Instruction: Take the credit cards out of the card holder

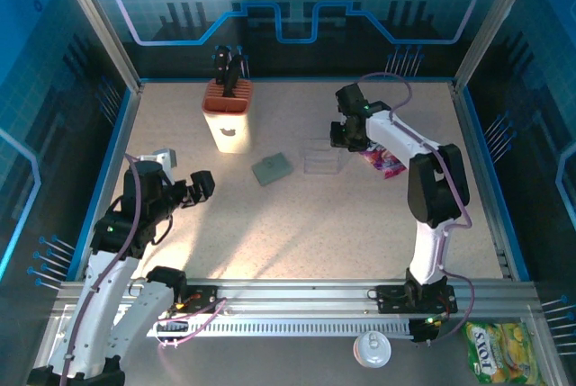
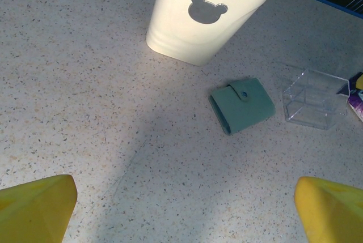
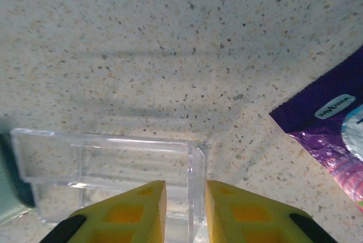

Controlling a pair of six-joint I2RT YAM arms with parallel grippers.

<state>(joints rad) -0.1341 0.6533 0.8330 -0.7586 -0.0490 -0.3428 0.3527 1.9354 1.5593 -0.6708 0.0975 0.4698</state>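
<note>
The card holder (image 1: 271, 168) lies flat and snapped closed on the table between the arms; in the left wrist view the card holder (image 2: 242, 105) is a teal bifold with a tab. The credit cards are hidden. My left gripper (image 1: 205, 186) hovers well to its left, wide open and empty, and in its own view the left gripper (image 2: 185, 189) shows only yellow fingertips (image 2: 39, 203). My right gripper (image 1: 346, 139) stands at a clear plastic box (image 1: 321, 157). Its jaws (image 3: 186, 192) are slightly apart, straddling the box's right wall (image 3: 197, 186) with a gap on each side.
A cream knife block (image 1: 228, 116) with a bear cut-out stands at the back left. A purple snack packet (image 1: 384, 163) lies just right of the clear box. Off the table's near edge are a white lid (image 1: 372, 348) and a green snack bag (image 1: 502, 350).
</note>
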